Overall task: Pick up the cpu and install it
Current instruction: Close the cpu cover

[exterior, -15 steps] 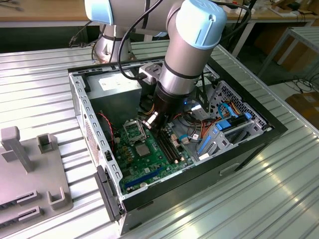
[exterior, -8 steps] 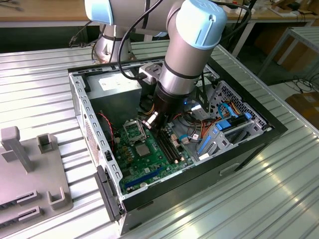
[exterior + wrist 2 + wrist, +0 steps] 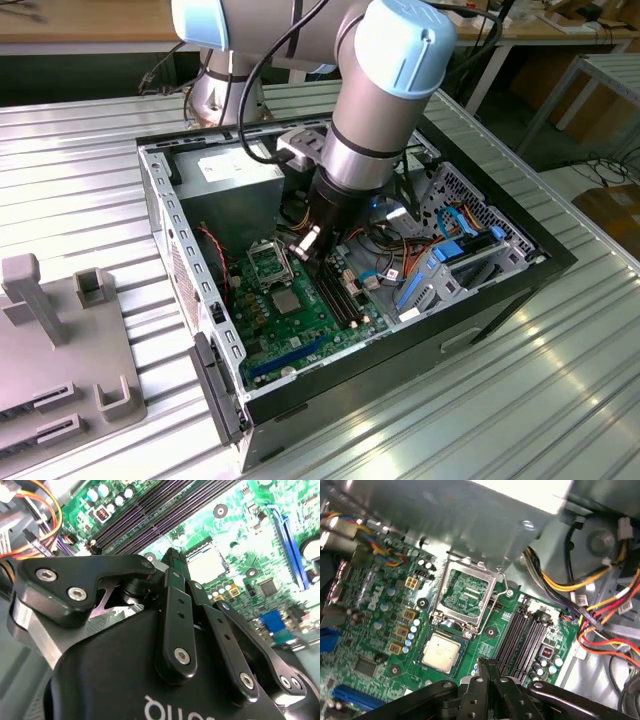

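The cpu [image 3: 441,652] is a small square chip with a pale metal top. It lies flat in its seat on the green motherboard [image 3: 380,630], beside the hinged metal socket frame [image 3: 466,596], which stands flipped open. In the exterior view the cpu [image 3: 287,301] sits just in front of that frame [image 3: 268,262]. My gripper [image 3: 487,665] hangs a little above the board, beside the cpu and over the far end of the long black memory slots [image 3: 522,637]. Its black fingers are pressed together with nothing between them. The second wrist view shows the fingers [image 3: 172,567] with the cpu [image 3: 205,562] just past them.
The board lies inside an open computer case [image 3: 190,270] on a ribbed metal table. A power supply [image 3: 235,170] sits at the back and a drive cage with blue parts [image 3: 450,255] at the exterior view's right. Cable bundles [image 3: 580,595] run close to the slots. A grey fixture [image 3: 60,340] stands at the exterior view's left.
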Robot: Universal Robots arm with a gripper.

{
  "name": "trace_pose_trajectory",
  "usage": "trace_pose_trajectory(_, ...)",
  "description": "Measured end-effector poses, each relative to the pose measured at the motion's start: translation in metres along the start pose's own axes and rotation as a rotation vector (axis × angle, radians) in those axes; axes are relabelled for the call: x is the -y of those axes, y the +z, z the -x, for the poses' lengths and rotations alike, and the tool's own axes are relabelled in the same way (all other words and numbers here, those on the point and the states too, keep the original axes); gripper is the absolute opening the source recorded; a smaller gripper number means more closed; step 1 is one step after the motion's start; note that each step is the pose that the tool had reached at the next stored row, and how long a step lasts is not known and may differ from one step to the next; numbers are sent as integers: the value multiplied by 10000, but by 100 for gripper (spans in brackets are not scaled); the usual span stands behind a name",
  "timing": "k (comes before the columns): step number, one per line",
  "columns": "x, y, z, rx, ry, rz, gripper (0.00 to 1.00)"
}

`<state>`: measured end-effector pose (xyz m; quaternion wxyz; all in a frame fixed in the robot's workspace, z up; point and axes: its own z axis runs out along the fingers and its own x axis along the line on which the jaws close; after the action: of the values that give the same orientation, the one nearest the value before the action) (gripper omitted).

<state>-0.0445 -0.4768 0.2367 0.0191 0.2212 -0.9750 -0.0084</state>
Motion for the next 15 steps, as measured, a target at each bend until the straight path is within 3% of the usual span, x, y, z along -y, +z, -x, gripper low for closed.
trace_pose_trajectory(3, 2, 0, 4, -14, -568, -19, 11)
trace_pose_trajectory(5, 3, -25, 7, -22, -602, -21, 11)
trace_pose_trajectory(7, 0, -101, 7, -83, -603, 14, 11)
trace_pose_trajectory(9, -9, -154, 10, -107, -602, 27, 11)
trace_pose_trajectory(15, -10, -159, 10, -107, -603, 29, 11)
